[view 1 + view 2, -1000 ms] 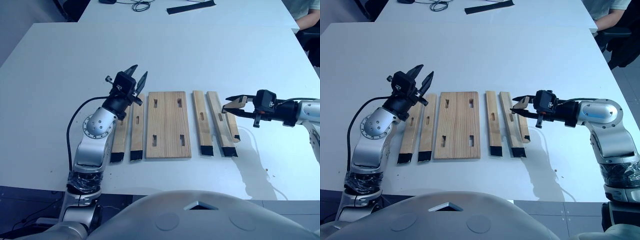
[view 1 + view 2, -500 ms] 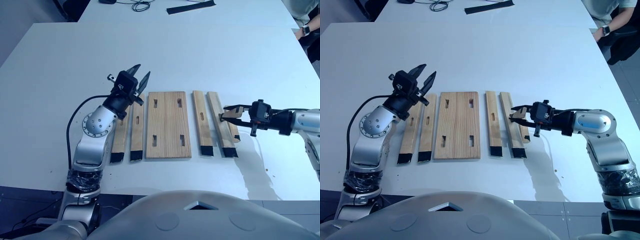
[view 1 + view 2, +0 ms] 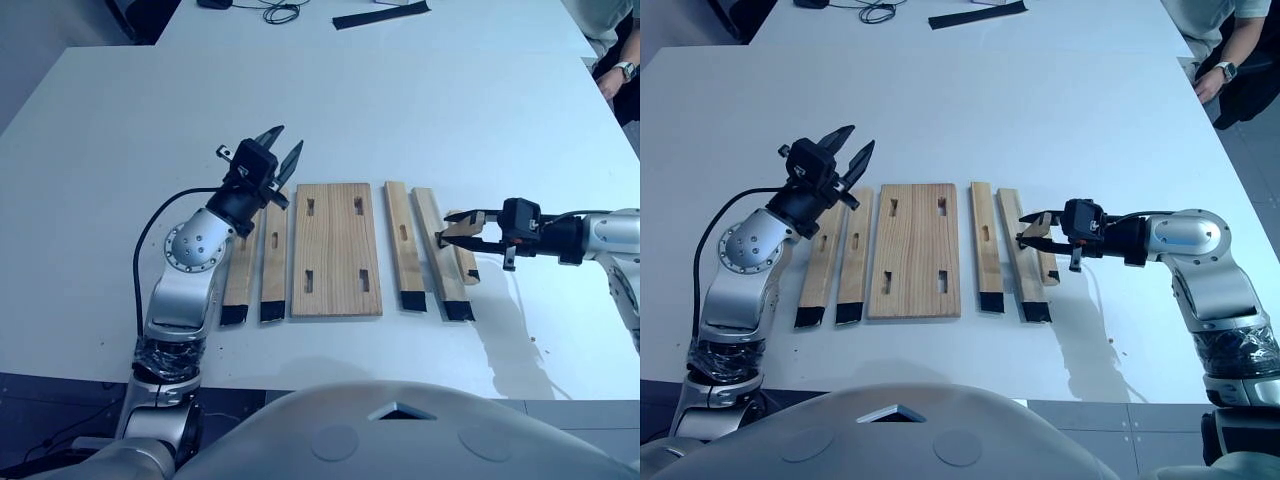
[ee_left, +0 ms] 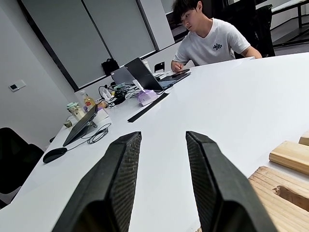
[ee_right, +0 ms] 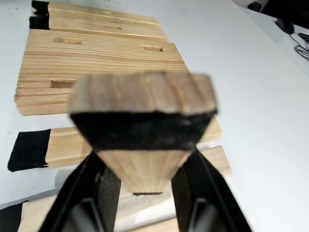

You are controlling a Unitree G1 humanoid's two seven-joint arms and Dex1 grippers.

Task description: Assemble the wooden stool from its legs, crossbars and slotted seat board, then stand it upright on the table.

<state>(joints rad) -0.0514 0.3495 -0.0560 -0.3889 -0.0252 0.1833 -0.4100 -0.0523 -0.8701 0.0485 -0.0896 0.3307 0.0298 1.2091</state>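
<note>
White table (image 3: 420,110) underlies outstretched right arm (image 3: 592,232), jaws clamping short wooden piece (image 5: 142,94).

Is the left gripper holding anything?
No: the left gripper is open, with just the table seen between its fingers.

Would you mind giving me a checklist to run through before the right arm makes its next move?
1. Right gripper clamped on short wooden piece: ok.
2. Left gripper open and empty, raised near the left legs: ok.
3. Seat board flat, four slots facing up: ok.
4. Right legs lying flat beside the board: ok.
5. Held piece clear of the leg beneath: cannot tell.
</note>
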